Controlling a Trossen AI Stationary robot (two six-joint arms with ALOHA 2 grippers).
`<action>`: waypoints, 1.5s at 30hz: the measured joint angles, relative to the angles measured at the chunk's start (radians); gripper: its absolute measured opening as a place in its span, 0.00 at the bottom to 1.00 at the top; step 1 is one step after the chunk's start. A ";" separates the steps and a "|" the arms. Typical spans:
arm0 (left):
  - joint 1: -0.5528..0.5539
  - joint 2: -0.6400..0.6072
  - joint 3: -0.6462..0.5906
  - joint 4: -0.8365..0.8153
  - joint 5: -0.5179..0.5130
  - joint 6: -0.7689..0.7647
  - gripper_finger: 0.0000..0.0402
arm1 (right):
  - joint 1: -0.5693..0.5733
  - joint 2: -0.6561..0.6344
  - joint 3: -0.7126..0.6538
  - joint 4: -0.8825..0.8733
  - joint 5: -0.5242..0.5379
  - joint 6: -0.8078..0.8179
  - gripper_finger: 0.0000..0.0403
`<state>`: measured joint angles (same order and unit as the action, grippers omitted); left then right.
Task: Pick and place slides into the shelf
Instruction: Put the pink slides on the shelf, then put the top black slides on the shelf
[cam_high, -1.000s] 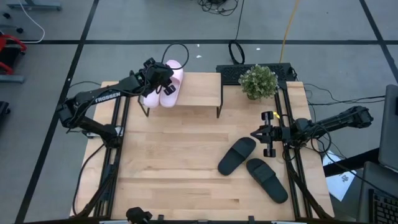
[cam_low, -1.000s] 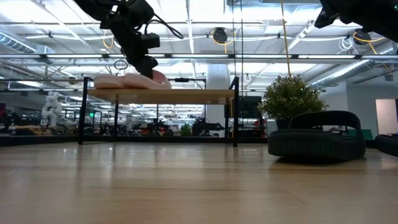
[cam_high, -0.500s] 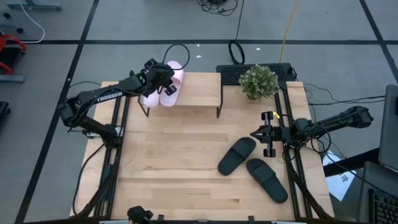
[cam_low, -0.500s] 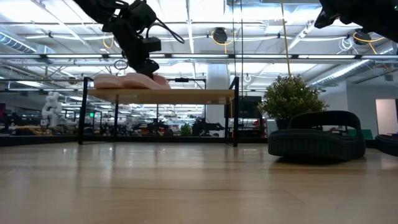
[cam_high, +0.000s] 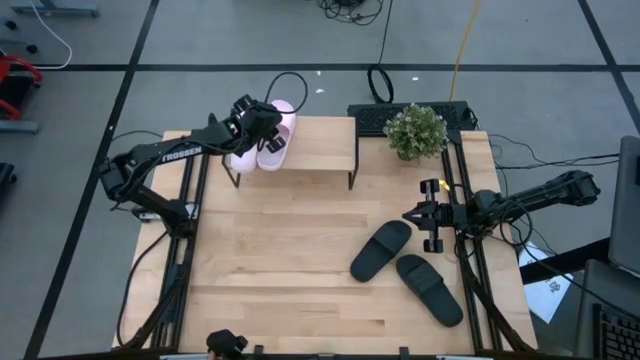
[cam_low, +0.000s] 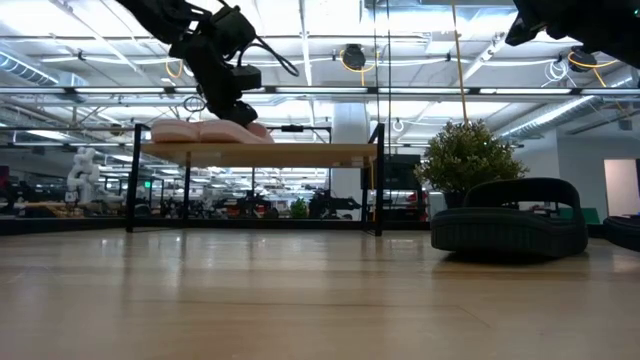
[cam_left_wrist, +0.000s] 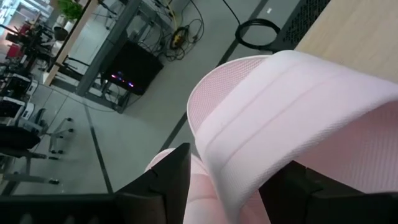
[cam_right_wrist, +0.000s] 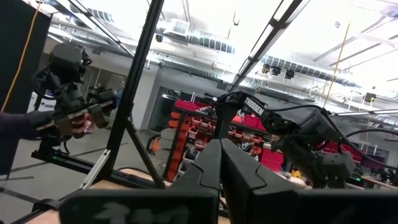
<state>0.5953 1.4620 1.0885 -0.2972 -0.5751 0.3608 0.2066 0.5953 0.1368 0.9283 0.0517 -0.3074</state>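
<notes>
Two pale pink slides lie side by side on the left end of the shelf (cam_high: 315, 145). One pink slide (cam_high: 243, 155) rests by its sole on the top board. My left gripper (cam_left_wrist: 230, 186) holds the other pink slide (cam_high: 278, 130) and shows above the board in the low view (cam_low: 235, 100). Two black slides (cam_high: 381, 250) (cam_high: 430, 288) lie sole down on the table, right of centre. My right gripper (cam_high: 410, 215) hovers shut above the table's right side, touching nothing. My left gripper pinches the pink slide's wide strap (cam_left_wrist: 214, 165) between its two fingers, one under the strap and the other outside the slide's side. The fingers slant down from the table's left side. The slide lies on the shelf's top board (cam_low: 262, 131); whether its whole sole rests there is hidden by the gripper.
A potted plant (cam_high: 415, 130) stands at the far right of the table beside the shelf, with a black keyboard (cam_high: 375, 115) behind it. The shelf's right half is bare board. Cables (cam_high: 285, 85) lie on the floor beyond the far edge. A person's hand (cam_right_wrist: 68, 121) holds a controller off the table.
My left gripper has sunk slightly with the pink slide. The slide's end now lies lower on the shelf's top board than a second ago.
</notes>
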 joint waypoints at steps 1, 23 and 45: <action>-0.002 0.000 0.000 -0.001 0.000 -0.001 0.44 | 0.000 0.000 0.000 0.000 0.000 0.000 0.00; -0.086 -0.018 0.000 -0.047 -0.063 -0.003 0.44 | 0.000 0.000 0.000 -0.023 0.000 0.000 0.00; -0.526 -0.389 0.000 -0.314 -0.092 -0.188 0.44 | 0.001 0.012 0.000 -0.117 0.004 0.071 0.00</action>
<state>0.0694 1.0731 1.0882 -0.6109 -0.6671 0.1727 0.2078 0.6069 0.1368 0.8118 0.0555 -0.2361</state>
